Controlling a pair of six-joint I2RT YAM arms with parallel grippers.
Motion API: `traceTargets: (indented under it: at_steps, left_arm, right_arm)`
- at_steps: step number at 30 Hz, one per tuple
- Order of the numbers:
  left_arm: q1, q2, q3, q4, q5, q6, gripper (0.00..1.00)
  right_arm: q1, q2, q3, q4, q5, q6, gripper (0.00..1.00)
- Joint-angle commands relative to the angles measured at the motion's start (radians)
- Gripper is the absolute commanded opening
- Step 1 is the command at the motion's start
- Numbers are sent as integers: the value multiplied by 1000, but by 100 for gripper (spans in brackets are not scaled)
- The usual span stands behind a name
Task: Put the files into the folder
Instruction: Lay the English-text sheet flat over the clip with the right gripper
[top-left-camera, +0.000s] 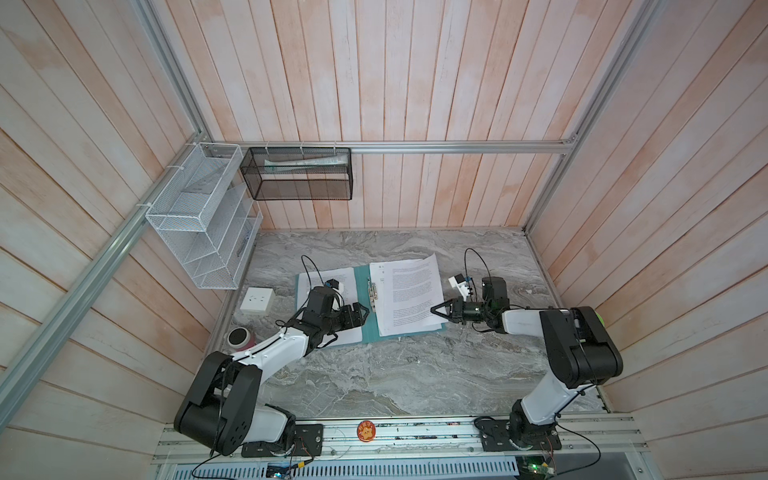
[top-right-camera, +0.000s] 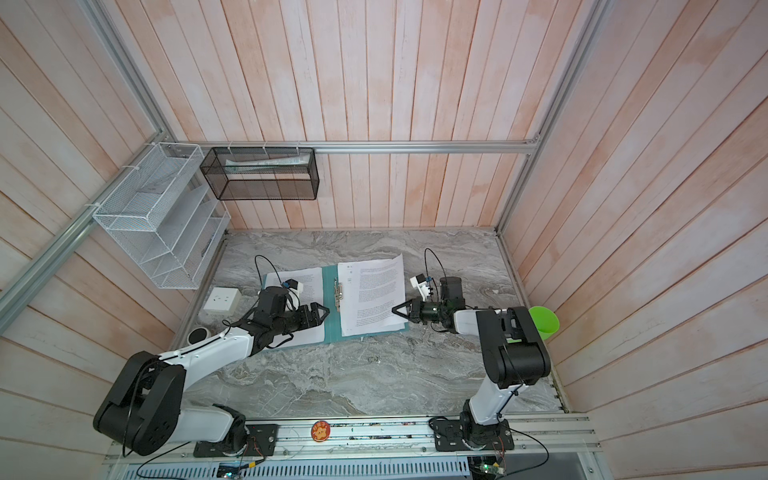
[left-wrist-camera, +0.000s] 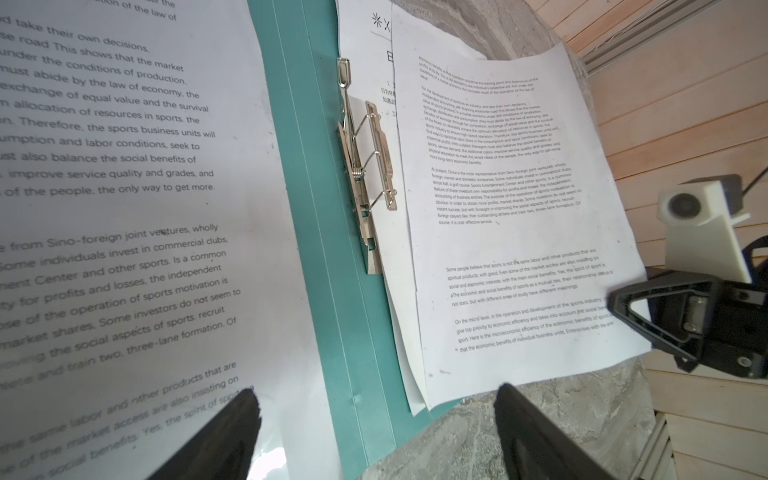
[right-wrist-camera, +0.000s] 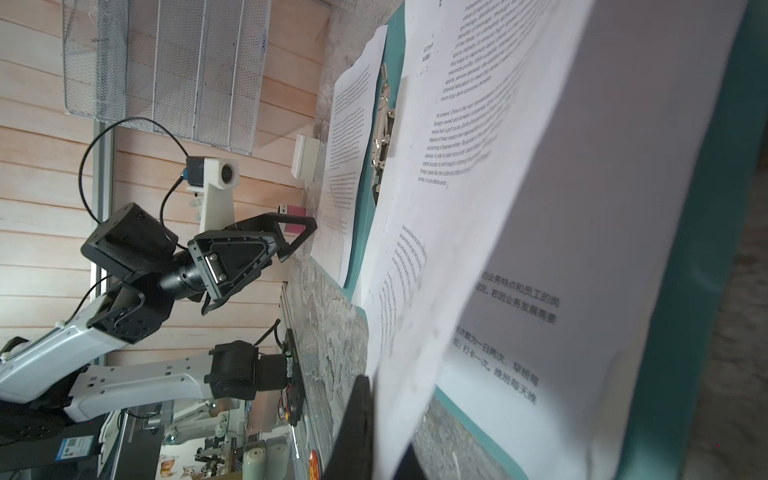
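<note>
Left gripper spread wide, holding nothing, hovering over left sheet. Left arm stretched low from near edge, pointing toward metal clip. Sheet reads "Some individuals invest in commercial clubs". Folder open flat on counter. Right gripper pressed together, pinching raised edge of top right sheet. Right elbow high, wrist level.

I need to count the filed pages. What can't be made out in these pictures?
Lower sheet on the right half of the folder: mostly covered by the top sheet in every view but the right wrist view.
Left-half sheet: the left arm covers part in both top views; the frame edge cuts it in the left wrist view.
Papers in the black mesh basket: too small, behind mesh, so uncountable.
</note>
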Motion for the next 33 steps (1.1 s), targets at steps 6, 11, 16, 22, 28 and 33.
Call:
traceTargets:
  at_steps: [6, 11, 16, 22, 28, 33]
  left_arm:
    - [5, 8, -14, 22, 0, 7, 90]
    - [5, 17, -11, 27, 5, 11, 90]
    - [5, 12, -14, 22, 0, 13, 90]
    - [5, 15, -15, 23, 0, 11, 90]
    - [5, 14, -8, 15, -4, 17, 90]
    - [5, 23, 8, 7, 6, 24, 90]
  right_arm:
    - [2, -47, 7, -169, -15, -127, 0]
    - [2, 17, 65, -203, 41, -150, 0]
    - [3, 63, 116, -186, 64, -127, 0]
    - [5, 123, 172, -232, 50, -168, 0]
    - [9, 148, 199, -285, 25, -220, 0]
    - [16, 189, 232, -331, -6, -265, 0]
